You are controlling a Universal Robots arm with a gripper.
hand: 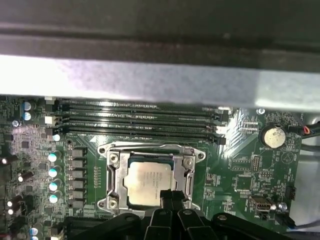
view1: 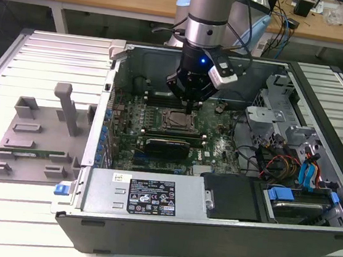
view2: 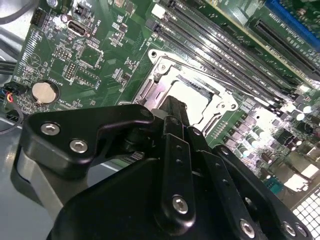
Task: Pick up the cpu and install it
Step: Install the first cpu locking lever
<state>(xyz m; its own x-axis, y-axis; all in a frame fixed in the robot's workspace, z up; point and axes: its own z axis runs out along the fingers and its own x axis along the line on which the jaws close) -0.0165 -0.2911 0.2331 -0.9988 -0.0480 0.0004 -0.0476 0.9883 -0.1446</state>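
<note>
The cpu (hand: 150, 183) lies flat in the socket (hand: 152, 177), directly beneath the claw (hand: 171, 196). The fingertips (hand: 172, 194) are pressed together, holding nothing, over the chip's near edge.

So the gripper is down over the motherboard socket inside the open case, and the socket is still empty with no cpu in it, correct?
Not quite. The gripper is over the socket in the open case, but the socket is not empty: the first wrist view shows the cpu lying inside its metal frame.
</note>
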